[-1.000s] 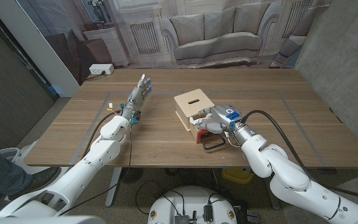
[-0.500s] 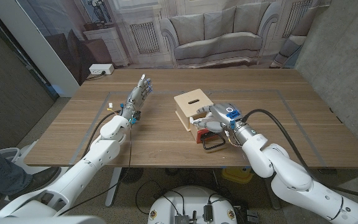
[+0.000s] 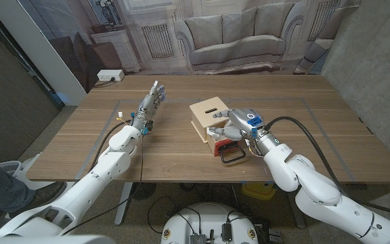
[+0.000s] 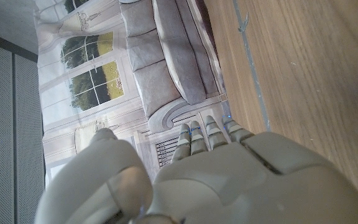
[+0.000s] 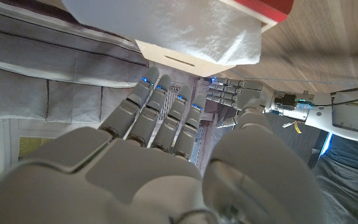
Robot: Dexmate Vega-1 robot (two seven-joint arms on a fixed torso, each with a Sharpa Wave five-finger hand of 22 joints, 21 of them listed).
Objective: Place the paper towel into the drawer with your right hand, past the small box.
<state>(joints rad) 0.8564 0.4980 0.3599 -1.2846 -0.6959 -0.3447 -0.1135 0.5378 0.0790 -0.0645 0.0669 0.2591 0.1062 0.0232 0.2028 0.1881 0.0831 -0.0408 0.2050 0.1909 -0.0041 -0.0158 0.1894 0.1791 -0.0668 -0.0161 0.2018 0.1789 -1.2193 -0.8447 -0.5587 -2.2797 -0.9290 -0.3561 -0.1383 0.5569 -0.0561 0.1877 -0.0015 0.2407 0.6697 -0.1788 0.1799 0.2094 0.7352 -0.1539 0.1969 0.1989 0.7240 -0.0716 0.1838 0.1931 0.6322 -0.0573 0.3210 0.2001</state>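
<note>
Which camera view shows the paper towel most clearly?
The right wrist view: the white paper towel lies large in the red drawer, beyond the right hand. The head view shows little of it under that hand.

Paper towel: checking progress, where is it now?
Head view: the paper towel lies in the red drawer, right of centre, under the right hand, before the wooden box.

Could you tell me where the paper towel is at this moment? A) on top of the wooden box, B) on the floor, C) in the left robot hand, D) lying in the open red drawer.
D: the right wrist view shows the white paper towel lying in the red drawer, with the right robot hand above it, fingers apart.
</note>
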